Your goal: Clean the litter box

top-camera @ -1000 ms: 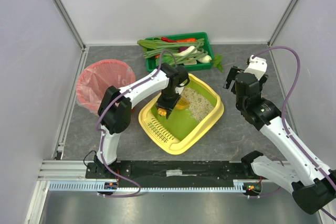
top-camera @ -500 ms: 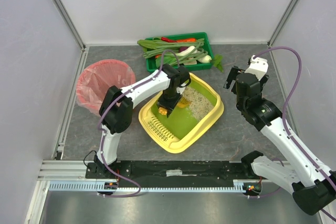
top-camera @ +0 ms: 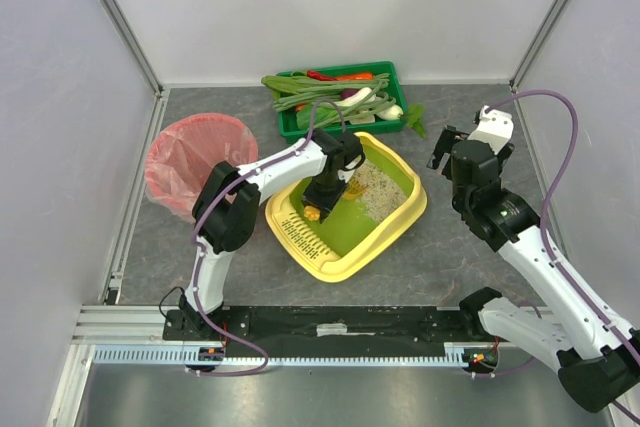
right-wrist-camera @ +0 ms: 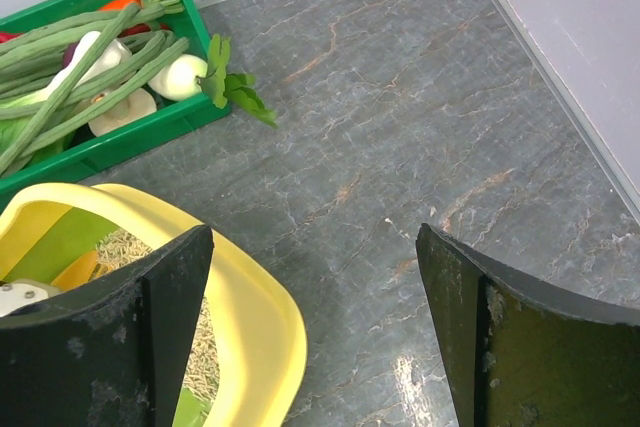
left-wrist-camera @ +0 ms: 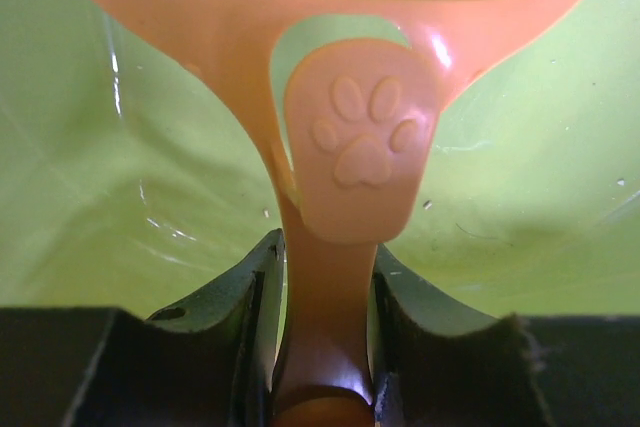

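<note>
The litter box (top-camera: 398, 237) has a yellow rim, a lime-green inside and a slotted yellow ledge (top-camera: 294, 235) at its near-left end. It sits mid-table, with pale litter (top-camera: 375, 185) at its far end. My left gripper (top-camera: 318, 205) is inside the box, shut on the handle of an orange slotted scoop (top-camera: 313, 214). In the left wrist view the scoop (left-wrist-camera: 355, 137) shows a paw print and sits between the left gripper's jaws (left-wrist-camera: 325, 257), over the green floor (left-wrist-camera: 120, 147). My right gripper (top-camera: 447, 147) is open and empty above the table, right of the box. The right wrist view (right-wrist-camera: 315, 237) shows the box rim (right-wrist-camera: 270, 327).
A dark green crate of vegetables (top-camera: 382, 75) stands behind the box and also shows in the right wrist view (right-wrist-camera: 110, 137). A red bin with a pink bag (top-camera: 195, 162) stands at the left. White walls enclose the grey table (top-camera: 450, 257).
The litter box has shifted and turned slightly, its slotted end moving left and away. My left gripper stays in it with the scoop. The right arm has barely moved.
</note>
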You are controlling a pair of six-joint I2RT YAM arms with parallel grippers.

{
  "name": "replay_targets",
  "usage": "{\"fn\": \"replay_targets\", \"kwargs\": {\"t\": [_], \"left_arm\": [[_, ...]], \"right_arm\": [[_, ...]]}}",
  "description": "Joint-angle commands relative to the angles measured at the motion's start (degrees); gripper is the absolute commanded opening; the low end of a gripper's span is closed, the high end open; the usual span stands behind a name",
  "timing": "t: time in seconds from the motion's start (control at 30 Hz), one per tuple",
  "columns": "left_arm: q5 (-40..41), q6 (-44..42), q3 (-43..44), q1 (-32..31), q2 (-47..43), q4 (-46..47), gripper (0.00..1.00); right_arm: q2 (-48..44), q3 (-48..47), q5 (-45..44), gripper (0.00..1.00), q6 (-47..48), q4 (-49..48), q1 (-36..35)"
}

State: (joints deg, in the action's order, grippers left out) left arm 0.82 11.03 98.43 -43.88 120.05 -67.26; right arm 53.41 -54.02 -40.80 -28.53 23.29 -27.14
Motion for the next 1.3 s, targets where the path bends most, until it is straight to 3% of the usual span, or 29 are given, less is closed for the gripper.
{"fn": "replay_targets", "kwargs": {"t": [0.0,0.83,1.07,1.27], "left_arm": [[1.9,-2.1,-2.1,0.3,-2.1,5.8,0.02],[3.1,-1.9,-2.7,0.3,-2.9,10.4,0.02],[3.2,-1.2,-9.3,0.3,-8.9,15.8,0.02],[2.4,-2.1,-7.7,0.2,-6.0,16.9,0.02]], "right_arm": [[-1.4,0.1,-1.1,0.91,-1.5,0.1,0.2],[-2.8,0.3,-1.5,0.91,-2.7,0.8,0.2],[-2.5,0.6,-1.4,0.91,-3.0,1.0,0.3],[-2.6,0.3,-1.1,0.91,-2.8,1.1,0.2]]}}
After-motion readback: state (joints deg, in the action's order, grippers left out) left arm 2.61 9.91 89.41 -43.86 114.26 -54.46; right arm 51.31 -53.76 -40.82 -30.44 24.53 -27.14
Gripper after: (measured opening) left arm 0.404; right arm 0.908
